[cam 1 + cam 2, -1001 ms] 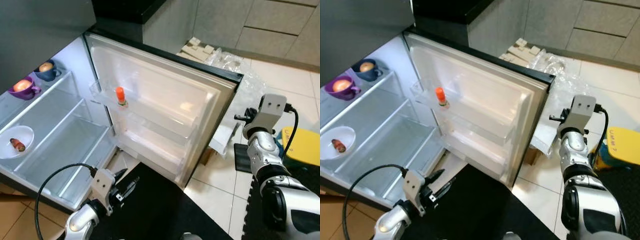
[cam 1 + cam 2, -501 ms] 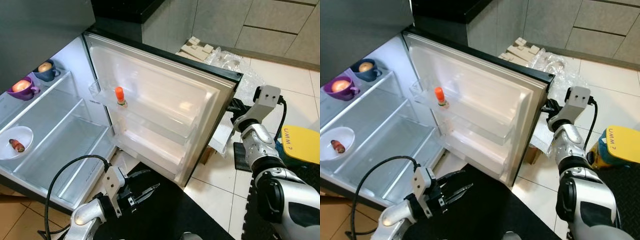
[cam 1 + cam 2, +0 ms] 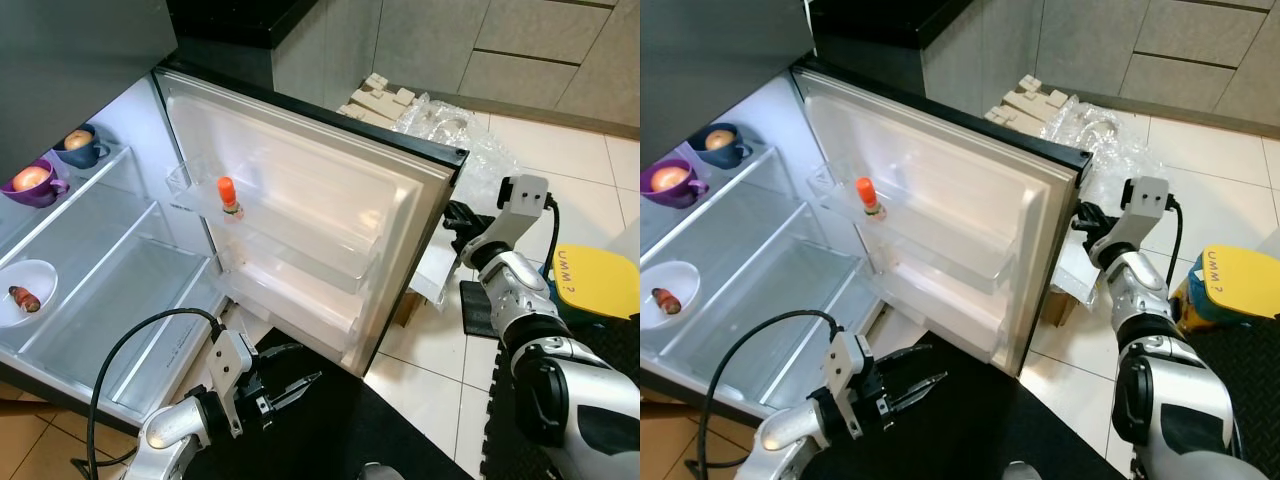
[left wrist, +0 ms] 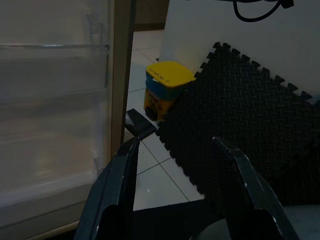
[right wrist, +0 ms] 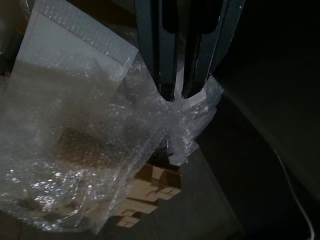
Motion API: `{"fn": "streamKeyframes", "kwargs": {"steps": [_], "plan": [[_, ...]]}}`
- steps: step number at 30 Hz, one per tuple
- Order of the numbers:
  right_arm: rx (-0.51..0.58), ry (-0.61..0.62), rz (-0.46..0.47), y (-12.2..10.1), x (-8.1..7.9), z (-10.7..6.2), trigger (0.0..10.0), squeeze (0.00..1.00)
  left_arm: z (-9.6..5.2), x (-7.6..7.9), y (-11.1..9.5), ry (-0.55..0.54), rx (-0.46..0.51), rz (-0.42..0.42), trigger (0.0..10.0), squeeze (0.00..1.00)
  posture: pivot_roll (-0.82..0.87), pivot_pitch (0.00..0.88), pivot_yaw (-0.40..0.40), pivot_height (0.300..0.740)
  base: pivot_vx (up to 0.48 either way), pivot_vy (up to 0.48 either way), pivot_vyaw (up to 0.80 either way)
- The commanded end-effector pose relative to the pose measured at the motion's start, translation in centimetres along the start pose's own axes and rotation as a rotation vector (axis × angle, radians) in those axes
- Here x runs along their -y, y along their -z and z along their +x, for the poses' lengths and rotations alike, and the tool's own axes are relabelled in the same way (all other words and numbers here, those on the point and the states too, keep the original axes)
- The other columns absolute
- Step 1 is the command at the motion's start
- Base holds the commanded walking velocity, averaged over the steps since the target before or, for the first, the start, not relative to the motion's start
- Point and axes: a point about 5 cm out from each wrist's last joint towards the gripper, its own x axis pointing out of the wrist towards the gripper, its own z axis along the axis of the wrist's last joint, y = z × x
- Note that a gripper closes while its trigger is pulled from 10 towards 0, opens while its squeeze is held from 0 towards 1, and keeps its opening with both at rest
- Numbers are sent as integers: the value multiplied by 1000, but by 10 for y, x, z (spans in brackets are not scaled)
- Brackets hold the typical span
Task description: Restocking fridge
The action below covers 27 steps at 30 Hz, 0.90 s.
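Observation:
The fridge stands open, its door [image 3: 330, 230] swung wide. An orange-capped bottle [image 3: 228, 196] stands in the door's upper shelf. On the inner shelves sit a purple cup [image 3: 30, 183], a blue cup [image 3: 78, 145] and a white bowl [image 3: 20, 300] holding a small reddish item. My left gripper [image 3: 290, 385] is open and holds nothing, low down near the door's bottom corner; its fingers [image 4: 125, 165] frame the floor. My right gripper [image 3: 455, 218] is shut beside the door's outer edge and points at bubble wrap [image 5: 100, 150].
A yellow-lidded container [image 3: 595, 285] stands on the tiled floor at the right, by a black foam mat [image 4: 250, 130]. Bubble wrap [image 3: 450, 125], pale wooden blocks [image 3: 380, 98] and a white padded envelope [image 3: 430, 275] lie behind the door.
The left gripper has spread its fingers and swung out toward the door's lower corner. The right gripper has moved left to the door's outer edge. The camera shifted slightly.

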Motion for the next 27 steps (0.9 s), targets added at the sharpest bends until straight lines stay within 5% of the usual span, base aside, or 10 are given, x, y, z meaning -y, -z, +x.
{"fn": "streamKeyframes", "kwargs": {"steps": [1,4,5,6,7,18,27], "plan": [[-51,-38,18,12,-4,-2,10000,0,-6,2,4,5,-36,-2,10000,0,-144,128,30,740,0,0,0],[-51,-38,18,12,-4,-2,10000,0,-6,2,4,5,-36,-2,10000,0,-144,128,30,740,0,0,0],[-52,-50,29,13,-5,-2,10000,75,-6,2,4,7,-38,-3,10000,0,-144,127,29,740,0,0,0],[-54,-65,42,13,-6,-2,10000,902,-7,2,4,9,-42,-4,10000,0,-144,127,29,740,0,0,0],[-58,-92,57,14,-8,-2,10000,1000,-7,3,4,11,-46,-4,10000,0,-144,127,29,740,0,0,0],[-76,-220,101,18,-20,-1,10000,1000,-8,3,3,18,-58,-7,10000,0,-144,127,27,740,0,0,0],[-117,-417,144,29,-45,0,10000,1000,-7,6,3,30,-64,-9,10000,0,-143,129,24,740,0,0,0]]}}
